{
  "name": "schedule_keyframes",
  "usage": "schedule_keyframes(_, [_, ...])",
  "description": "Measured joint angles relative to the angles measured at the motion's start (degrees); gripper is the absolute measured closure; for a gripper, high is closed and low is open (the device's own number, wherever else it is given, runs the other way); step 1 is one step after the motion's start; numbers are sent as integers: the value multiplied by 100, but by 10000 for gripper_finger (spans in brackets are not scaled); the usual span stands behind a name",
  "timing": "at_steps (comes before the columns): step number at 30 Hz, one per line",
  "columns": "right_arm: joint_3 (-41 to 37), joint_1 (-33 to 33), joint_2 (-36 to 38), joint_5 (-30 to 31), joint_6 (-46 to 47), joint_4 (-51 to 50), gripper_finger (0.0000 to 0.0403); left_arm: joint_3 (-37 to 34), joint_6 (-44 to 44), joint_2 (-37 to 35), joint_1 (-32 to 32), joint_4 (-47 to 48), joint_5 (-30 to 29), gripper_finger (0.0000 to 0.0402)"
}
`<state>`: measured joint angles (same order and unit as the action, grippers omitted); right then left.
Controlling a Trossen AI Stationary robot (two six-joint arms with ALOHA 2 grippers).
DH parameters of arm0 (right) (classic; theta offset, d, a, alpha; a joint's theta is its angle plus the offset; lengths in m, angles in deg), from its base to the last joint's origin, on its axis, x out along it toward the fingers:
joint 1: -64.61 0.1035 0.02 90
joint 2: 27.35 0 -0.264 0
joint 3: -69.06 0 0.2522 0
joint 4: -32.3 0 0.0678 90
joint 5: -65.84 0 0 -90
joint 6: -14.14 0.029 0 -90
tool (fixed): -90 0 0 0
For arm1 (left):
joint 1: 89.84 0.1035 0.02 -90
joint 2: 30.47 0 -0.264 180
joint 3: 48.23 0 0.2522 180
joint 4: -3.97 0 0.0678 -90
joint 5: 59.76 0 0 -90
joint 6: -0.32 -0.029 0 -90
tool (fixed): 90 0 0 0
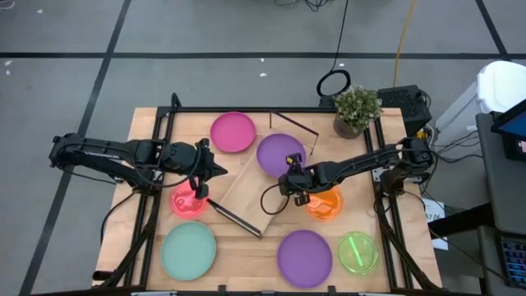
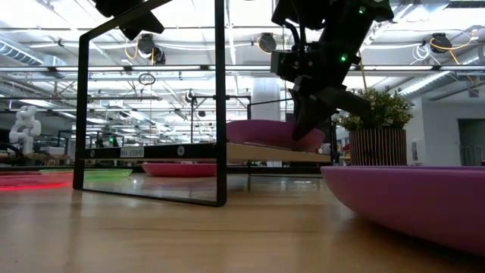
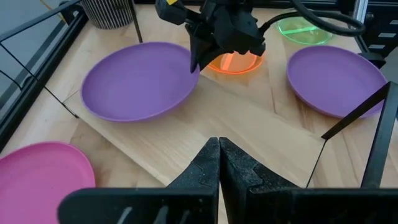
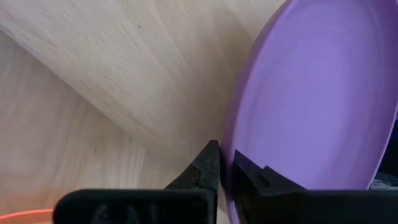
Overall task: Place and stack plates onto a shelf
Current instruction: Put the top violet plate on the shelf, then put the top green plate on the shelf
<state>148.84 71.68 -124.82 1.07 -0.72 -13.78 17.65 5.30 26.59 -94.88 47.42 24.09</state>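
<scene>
Purple plastic defines the work item: one purple plate (image 1: 280,154) lies on the far end of the shelf (image 1: 246,193), a light-wood board set diagonally across the middle of the tabletop (image 1: 238,255). The right gripper (image 1: 293,182) sits at that plate's near rim; in the right wrist view its fingers (image 4: 208,165) bracket the rim with only a narrow gap, so it appears to be pinching the edge or just letting it go; which of the two cannot be told. A rim grip suits a flat plate, since the edge is the only part two thin fingers can span.

The left gripper (image 1: 215,172) hangs over the near half of the shelf, high above the red plate (image 1: 188,200), with its fingers (image 3: 208,163) pressed fully together and holding nothing; this reads as a waiting posture that leaves the board free for the other arm.

The other plates lie on the tabletop: magenta (image 1: 233,131) at the far side; mint green (image 1: 188,251), a second purple (image 1: 304,256) and lime green (image 1: 358,252) along the near edge; orange (image 1: 326,203) just beside the right gripper. Judged from this layout, stacking is at an early stage.
</scene>
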Motion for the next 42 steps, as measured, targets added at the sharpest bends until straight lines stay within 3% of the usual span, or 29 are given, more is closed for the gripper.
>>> schedule_keyframes(31, [0,299,298,318,-101,-49,338,2,21,0,0,102,2,398])
schedule_keyframes(42, [0,738,1127,321,257,60,339,4,266,-16,0,1261,-15,398])
